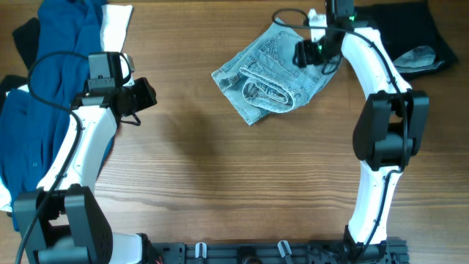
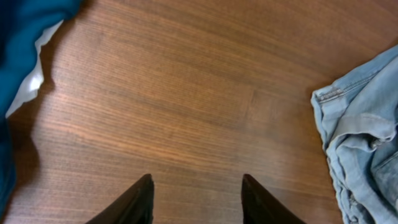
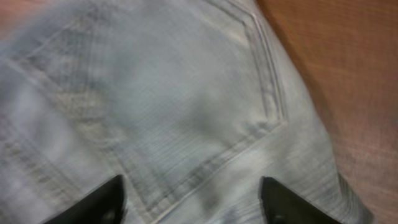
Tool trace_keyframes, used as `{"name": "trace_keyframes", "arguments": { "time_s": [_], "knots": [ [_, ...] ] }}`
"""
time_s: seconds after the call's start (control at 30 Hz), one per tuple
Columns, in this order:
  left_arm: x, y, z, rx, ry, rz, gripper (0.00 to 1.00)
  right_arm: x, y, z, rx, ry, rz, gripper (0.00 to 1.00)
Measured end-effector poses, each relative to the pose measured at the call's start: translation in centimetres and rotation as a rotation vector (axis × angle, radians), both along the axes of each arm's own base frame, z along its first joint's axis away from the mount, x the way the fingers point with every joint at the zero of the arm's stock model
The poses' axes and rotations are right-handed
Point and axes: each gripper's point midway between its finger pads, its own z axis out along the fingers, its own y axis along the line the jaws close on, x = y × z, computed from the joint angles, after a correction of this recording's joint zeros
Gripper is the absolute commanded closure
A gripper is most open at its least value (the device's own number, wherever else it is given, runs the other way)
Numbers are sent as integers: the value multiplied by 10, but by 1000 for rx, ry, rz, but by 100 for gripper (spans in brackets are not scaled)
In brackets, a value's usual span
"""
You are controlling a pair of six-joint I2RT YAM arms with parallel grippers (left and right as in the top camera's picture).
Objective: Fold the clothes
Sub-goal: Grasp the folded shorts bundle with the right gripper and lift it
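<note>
The light-blue jeans (image 1: pixel 272 73) lie folded into a compact bundle at the table's upper middle. My right gripper (image 1: pixel 320 53) hovers over their right part, open and empty. The right wrist view is filled with the denim and a stitched back pocket (image 3: pixel 186 106), with my open fingers (image 3: pixel 193 196) just above it. My left gripper (image 1: pixel 146 95) is open and empty over bare wood to the left of the jeans. In the left wrist view its fingertips (image 2: pixel 196 190) frame bare table, and the jeans' edge (image 2: pixel 360 137) shows at the right.
A dark blue shirt (image 1: pixel 44 81) is heaped at the left edge, partly under my left arm, with white cloth (image 1: pixel 117 22) beneath it. A black garment with a grey patch (image 1: pixel 410 37) lies at the top right corner.
</note>
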Motion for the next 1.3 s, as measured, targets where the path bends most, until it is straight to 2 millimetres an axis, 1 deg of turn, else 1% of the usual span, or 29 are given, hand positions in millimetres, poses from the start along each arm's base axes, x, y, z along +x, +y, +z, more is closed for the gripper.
{"name": "trace_keyframes", "arguments": {
  "time_s": [0.07, 0.1, 0.13, 0.17, 0.2, 0.27, 0.3, 0.37, 0.43, 0.57, 0.67, 0.7, 0.73, 0.8, 0.87, 0.93, 0.97, 1.0, 1.07, 1.1, 1.17, 1.3],
  "knots": [
    [4, 0, 2, 0, -18, -1, 49, -11, 36, 32, 14, -40, 132, 18],
    [5, 0, 3, 1, -25, -1, 46, -21, 60, 38, 15, -42, 204, 17],
    [6, 0, 4, 1, -29, -1, 44, -30, 79, 38, 16, -37, 258, 14],
    [6, 0, 4, 2, -29, 0, 43, -41, 99, 32, 17, -20, 312, 11],
    [6, 2, 4, 9, -29, 4, 43, -55, 120, 23, 18, 0, 365, 5],
    [6, 8, 3, 39, -26, 22, 42, -69, 142, 9, 14, 11, 422, 1],
    [5, 12, 2, 59, -22, 35, 40, -75, 153, 0, 12, 6, 452, 0],
    [4, 20, 1, 101, -13, 60, 39, -79, 165, -12, -1, -11, 472, 0],
    [2, 25, -1, 124, -1, 74, 38, -79, 167, -20, -17, -22, 476, 0],
    [1, 30, -1, 152, 4, 91, 36, -81, 169, -52, -73, 2, 485, 0],
    [0, 32, -1, 158, 4, 94, 35, -80, 172, -58, -127, -5, 490, 0],
    [0, 32, -1, 158, 5, 94, 35, -79, 172, -60, -162, -10, 487, 5],
    [0, 32, -1, 158, 5, 94, 35, -78, 172, -62, -194, -15, 478, 7],
    [-1, 31, -2, 158, 11, 93, 35, -74, 169, -66, -267, -36, 436, 20],
    [-1, 31, -2, 158, 11, 93, 35, -68, 166, -69, -306, -53, 403, 31],
    [-1, 32, -2, 159, 12, 92, 35, -65, 164, -69, -320, -60, 377, 37],
    [-1, 32, -2, 160, 12, 92, 35, -63, 163, -70, -323, -62, 362, 38],
    [-2, 31, -3, 159, 14, 91, 35, -62, 161, -72, -331, -59, 352, 37],
    [-3, 32, -3, 161, 19, 92, 35, -62, 161, -72, -335, -56, 348, 28],
    [-4, 32, -4, 162, 23, 92, 34, -63, 161, -73, -333, -52, 347, 27],
    [-4, 32, -4, 162, 23, 92, 34, -70, 163, -74, -324, -26, 399, 23],
    [-4, 32, -4, 162, 23, 92, 34, -75, 164, -73, -289, -2, 471, 14]
  ]
}}
